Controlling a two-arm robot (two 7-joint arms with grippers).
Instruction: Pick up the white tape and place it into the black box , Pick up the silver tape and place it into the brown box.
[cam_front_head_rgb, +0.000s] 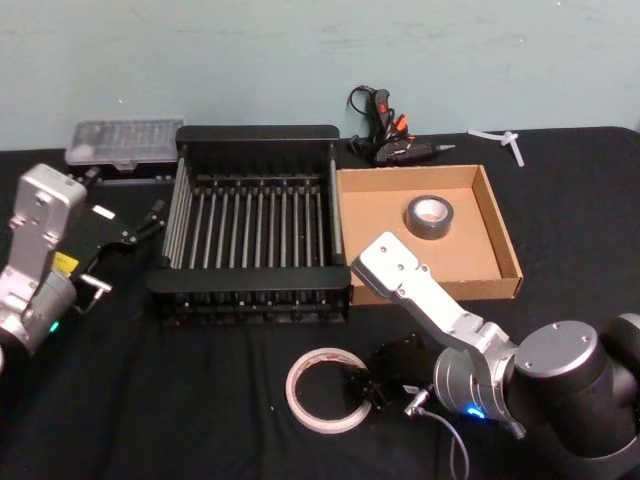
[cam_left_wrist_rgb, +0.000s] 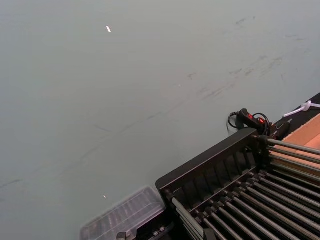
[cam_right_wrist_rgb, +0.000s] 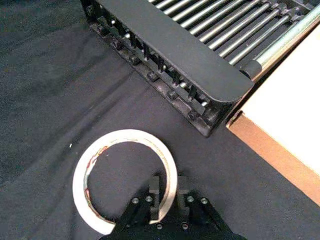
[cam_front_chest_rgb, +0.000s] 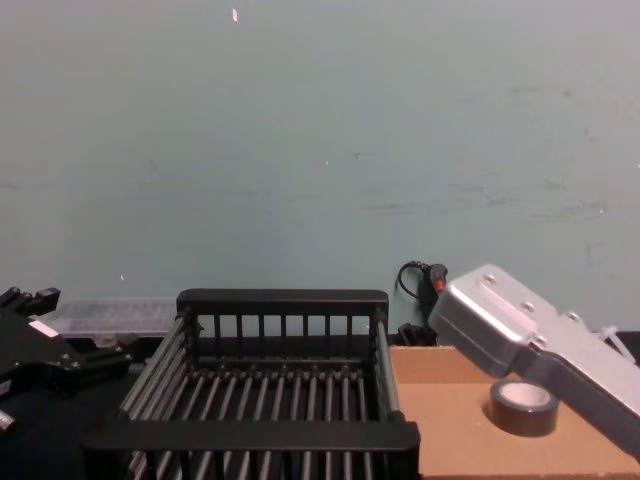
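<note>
The white tape (cam_front_head_rgb: 294, 392) (cam_right_wrist_rgb: 125, 136) lies flat on the black cloth just in front of the black box (cam_front_head_rgb: 250, 290) (cam_right_wrist_rgb: 175, 50) (cam_front_chest_rgb: 250, 435). My right gripper (cam_front_head_rgb: 362, 388) (cam_right_wrist_rgb: 168, 182) is low over the roll's right side, one finger inside the ring and one outside, closing on its wall. The silver tape (cam_front_head_rgb: 430, 216) (cam_front_chest_rgb: 523, 406) lies flat in the brown box (cam_front_head_rgb: 500, 240) (cam_front_chest_rgb: 450, 440), to the right of the black box. My left gripper (cam_front_head_rgb: 145, 228) hangs parked to the left of the black box.
A clear plastic case (cam_front_head_rgb: 125, 143) (cam_left_wrist_rgb: 125, 215) sits behind the black box at the left. A glue gun (cam_front_head_rgb: 385, 135) (cam_left_wrist_rgb: 250, 120) and a white plastic piece (cam_front_head_rgb: 505, 140) lie behind the brown box. A wall rises right behind the table.
</note>
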